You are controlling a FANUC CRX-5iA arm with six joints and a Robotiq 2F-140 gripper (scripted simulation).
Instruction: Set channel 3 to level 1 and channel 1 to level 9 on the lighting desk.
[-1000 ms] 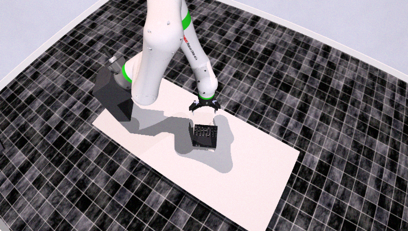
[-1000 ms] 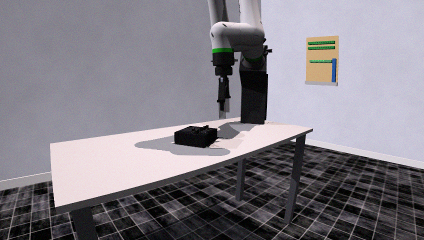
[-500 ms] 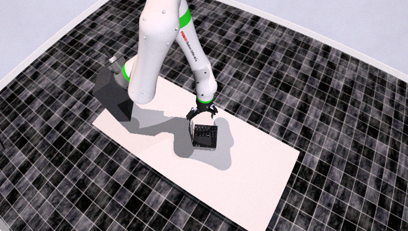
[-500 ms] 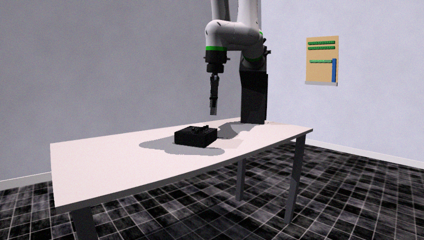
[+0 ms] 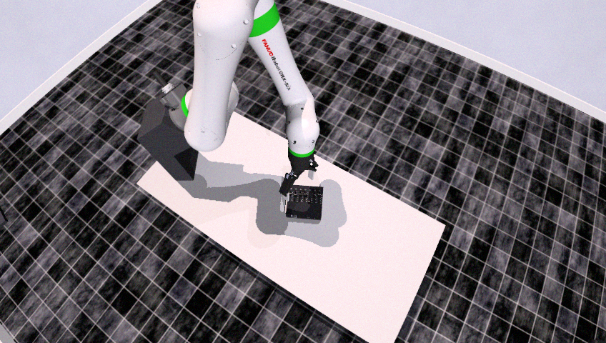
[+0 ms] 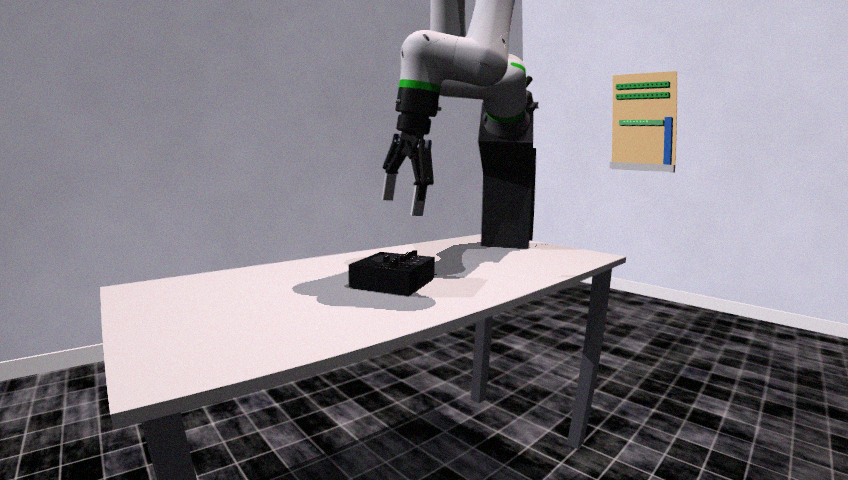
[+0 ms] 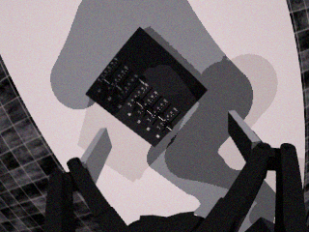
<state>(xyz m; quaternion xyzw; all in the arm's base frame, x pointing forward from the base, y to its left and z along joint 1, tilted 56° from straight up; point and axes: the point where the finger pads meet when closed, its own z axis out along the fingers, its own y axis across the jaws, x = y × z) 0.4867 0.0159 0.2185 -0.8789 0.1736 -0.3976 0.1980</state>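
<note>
The lighting desk (image 5: 304,202) is a small black box that stands flat on the white table (image 5: 293,212). It also shows in the exterior view (image 6: 390,272) and in the wrist view (image 7: 147,85), turned diagonally. Several faders (image 7: 138,100) run in a row on its top; their levels are too small to read. My gripper (image 6: 404,202) hangs open and empty well above the desk, over its arm-side edge. In the top view one finger of the gripper (image 5: 285,183) overlaps the desk's left edge. Both fingers frame the wrist view (image 7: 169,142).
The arm's dark pedestal (image 5: 168,142) stands at the table's far end. A tan wall board (image 6: 643,120) with green and blue strips hangs on the back wall. The table edge lies near the desk on the right side in the exterior view.
</note>
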